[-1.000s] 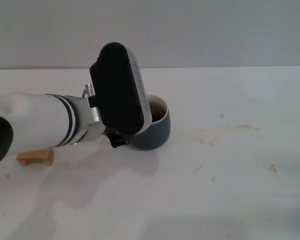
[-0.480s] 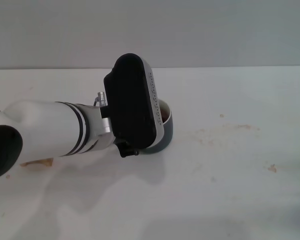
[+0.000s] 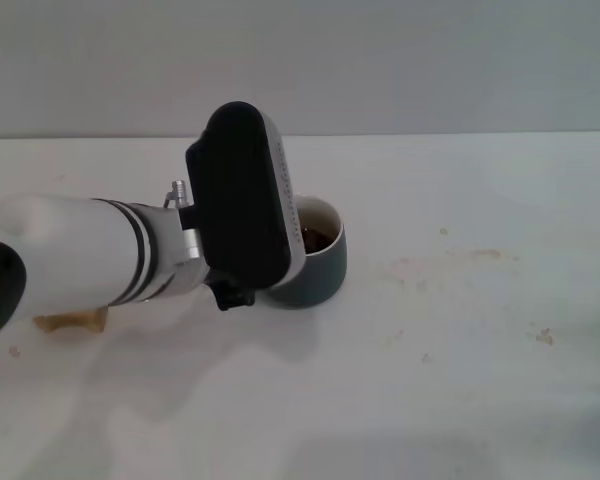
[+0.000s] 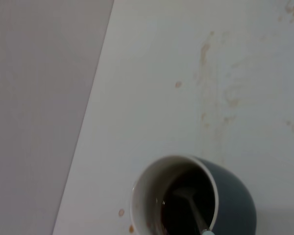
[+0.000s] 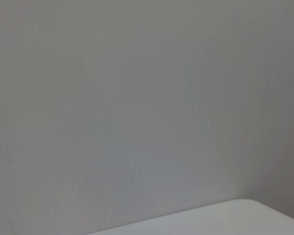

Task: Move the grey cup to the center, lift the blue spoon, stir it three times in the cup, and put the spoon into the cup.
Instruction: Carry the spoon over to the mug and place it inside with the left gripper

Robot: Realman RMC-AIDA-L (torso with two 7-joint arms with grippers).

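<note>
The grey cup [image 3: 318, 268] stands near the table's middle, white inside, with dark liquid in it. My left arm reaches in from the left, and its black wrist housing hangs over the cup's left side and hides that part. The left gripper [image 3: 232, 293] shows only as a dark piece under the housing, beside the cup. In the left wrist view the cup [image 4: 237, 200] sits close below the camera. The blue spoon [image 4: 192, 204] slants inside it, metal bowl down in the liquid, pale blue handle tip at the rim. The right gripper is out of view.
A tan block [image 3: 70, 321] lies on the table at the left, partly under my left arm. Brown stains [image 3: 450, 262] mark the white tabletop to the right of the cup. A grey wall runs along the table's far edge.
My left wrist swung right and nearer over the cup, then came back left and away. The cup has stayed about where it was.
</note>
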